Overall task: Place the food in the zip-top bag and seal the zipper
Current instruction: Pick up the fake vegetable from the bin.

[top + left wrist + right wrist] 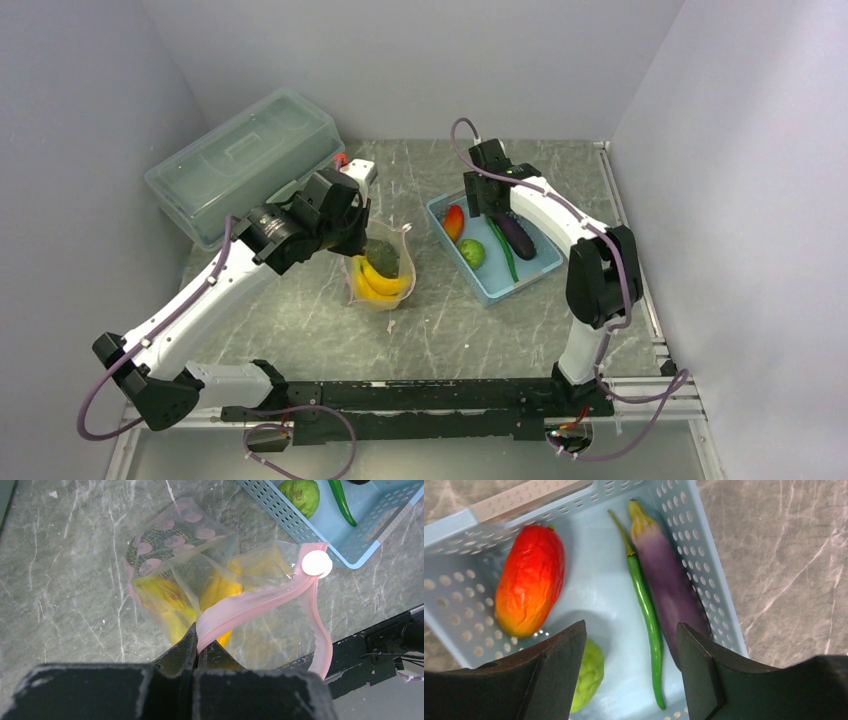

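A robotics laboratory test cell is shown. A grey marble-patterned tabletop point(300, 330) is enclosed by plain pale grey panel walls point(420, 60) on the left, far and right sides. Two white-and-black robot arms point(200, 298) are bolted to a black metal mounting rail point(420, 395) along the near edge, and loose purple cables point(82, 415) are looped around them. Staged props are laid out on the table: plastic toy fruits and vegetables point(472, 253), a light-blue perforated plastic basket point(500, 290) and a translucent lidded plastic storage box point(240, 150).
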Available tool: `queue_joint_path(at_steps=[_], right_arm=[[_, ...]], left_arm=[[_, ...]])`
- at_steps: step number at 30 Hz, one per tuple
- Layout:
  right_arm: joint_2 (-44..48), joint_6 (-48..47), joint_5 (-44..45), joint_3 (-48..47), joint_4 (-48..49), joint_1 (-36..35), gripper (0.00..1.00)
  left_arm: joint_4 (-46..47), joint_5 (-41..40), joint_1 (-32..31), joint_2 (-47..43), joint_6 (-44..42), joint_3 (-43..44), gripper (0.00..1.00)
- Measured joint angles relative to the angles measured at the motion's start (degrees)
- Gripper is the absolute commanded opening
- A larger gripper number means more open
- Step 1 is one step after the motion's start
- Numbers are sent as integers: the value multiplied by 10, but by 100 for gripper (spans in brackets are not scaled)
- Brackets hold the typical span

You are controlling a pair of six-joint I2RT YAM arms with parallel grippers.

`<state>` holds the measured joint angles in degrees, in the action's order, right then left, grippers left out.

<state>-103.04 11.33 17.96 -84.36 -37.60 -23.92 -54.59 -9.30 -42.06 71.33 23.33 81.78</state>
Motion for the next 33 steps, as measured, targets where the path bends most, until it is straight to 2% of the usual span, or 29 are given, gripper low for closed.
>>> queue_joint_path(at_steps=[8,23,33], right_arm=[[-64,-24,28,-24,8,14,62],[-130,-49,101,-24,30,18,57],[-150,-58,116,-24,42,22,55]], left_arm=[[-3,4,0,-8,-2,0,0],[-6,4,0,-8,-5,0,0],[-7,4,0,-8,-8,0,0]])
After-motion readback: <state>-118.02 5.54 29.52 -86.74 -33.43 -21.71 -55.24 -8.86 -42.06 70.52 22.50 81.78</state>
